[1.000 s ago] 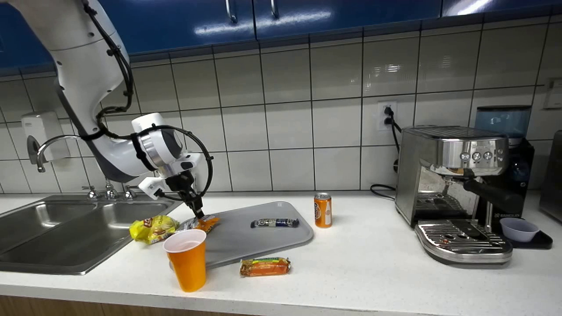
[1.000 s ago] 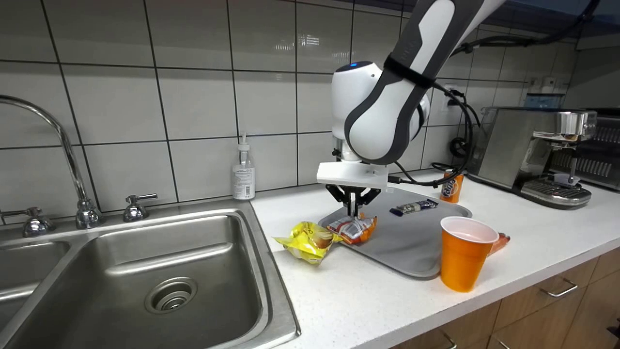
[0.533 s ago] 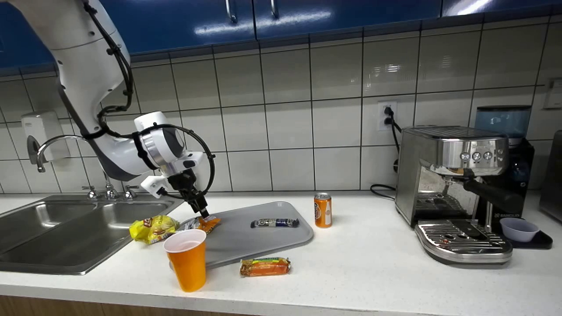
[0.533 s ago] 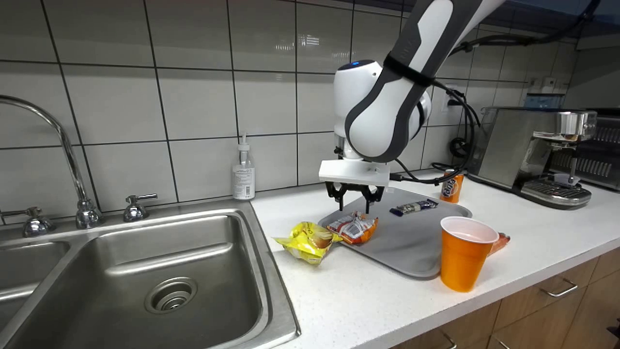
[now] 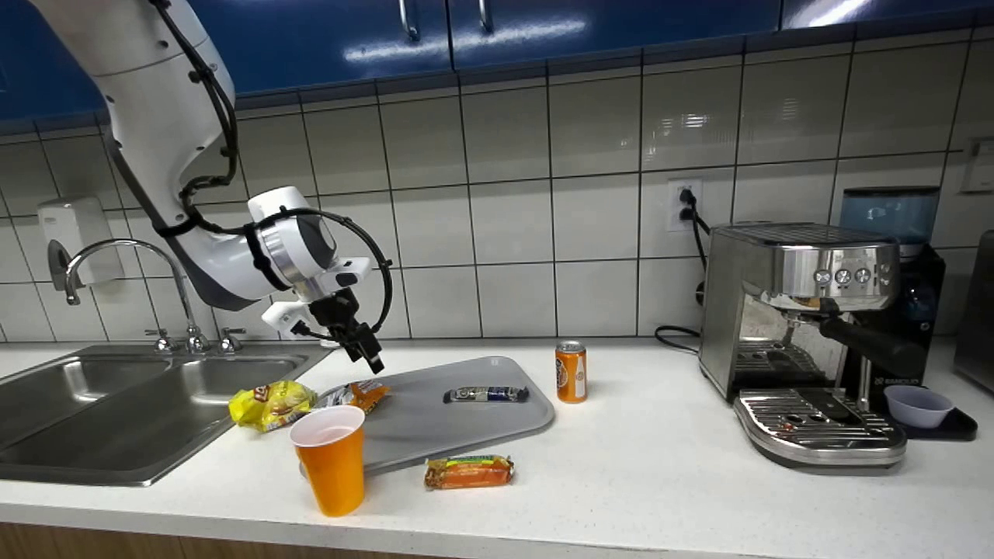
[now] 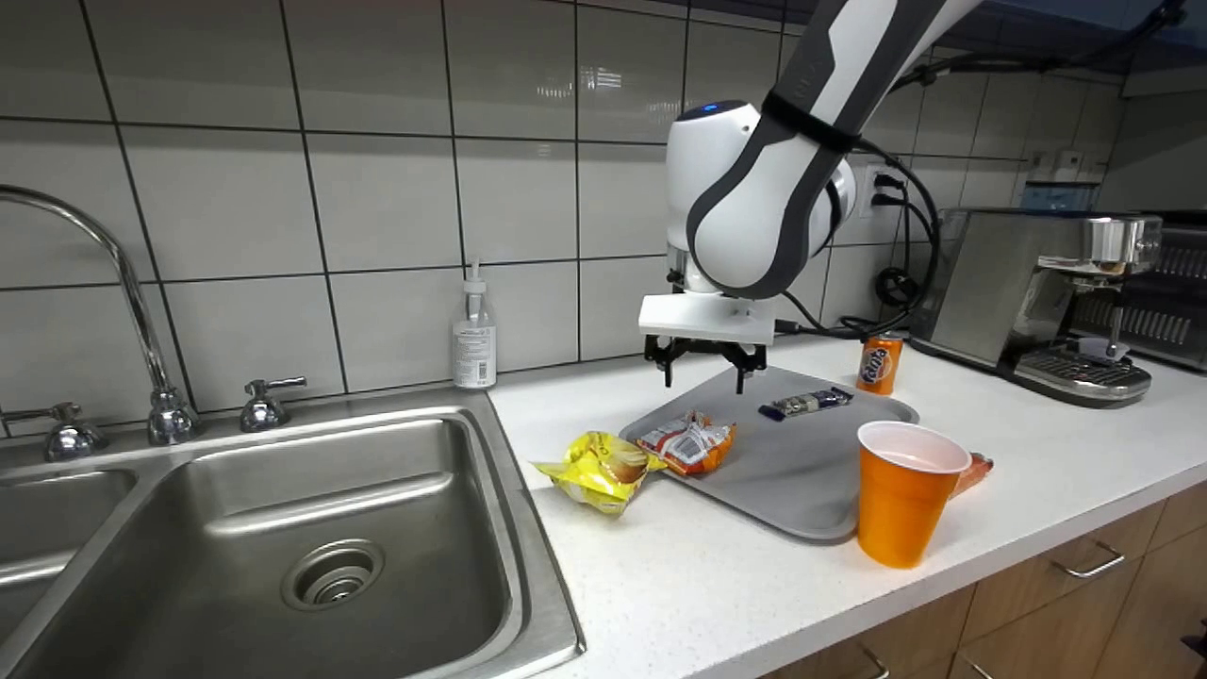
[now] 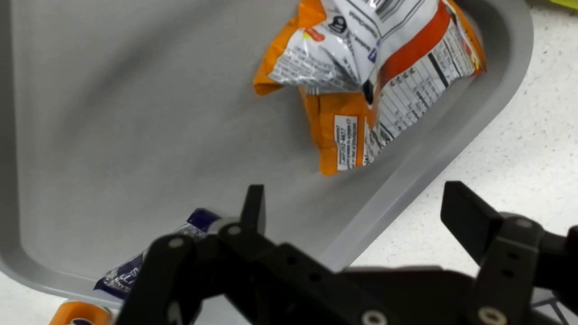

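Note:
My gripper stands open, nothing between its fingers. It hangs above the grey tray, as an exterior view shows. Beneath it, at the tray's end by the sink, lies a crumpled orange-and-white snack bag. In the wrist view this bag sits beyond the fingertips, apart from them. A yellow snack bag rests on the counter right beside the tray. Farther along the tray is a dark blue wrapped bar, partly covered by a finger in the wrist view.
An orange cup stands at the tray's front corner, with an orange wrapped bar near it. Past the tray are an orange can and a coffee machine. A sink, faucet and soap bottle lie on the opposite side.
The jaws, close together at the orange-and-white bag a second ago, have opened. The gripper has risen off the bag and shifted toward the coffee machine's side. The bag stayed on the tray.

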`<act>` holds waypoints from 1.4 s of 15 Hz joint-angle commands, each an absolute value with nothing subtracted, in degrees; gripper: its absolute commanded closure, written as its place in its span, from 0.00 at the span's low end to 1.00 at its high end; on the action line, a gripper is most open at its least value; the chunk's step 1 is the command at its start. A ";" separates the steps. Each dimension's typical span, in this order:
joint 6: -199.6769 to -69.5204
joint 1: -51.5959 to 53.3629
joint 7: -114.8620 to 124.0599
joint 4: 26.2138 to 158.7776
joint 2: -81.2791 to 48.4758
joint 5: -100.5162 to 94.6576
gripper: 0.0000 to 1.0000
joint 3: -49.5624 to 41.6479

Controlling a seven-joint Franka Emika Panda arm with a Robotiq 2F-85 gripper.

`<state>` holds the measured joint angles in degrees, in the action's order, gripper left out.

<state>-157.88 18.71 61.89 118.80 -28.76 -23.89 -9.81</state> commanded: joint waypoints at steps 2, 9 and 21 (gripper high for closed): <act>-158.62 17.33 58.63 121.62 -25.17 -22.66 0.00 -10.82; -159.02 14.20 56.27 122.46 -23.82 -21.98 0.00 -12.13; -159.52 9.16 51.09 121.14 -24.89 -15.26 0.00 -14.40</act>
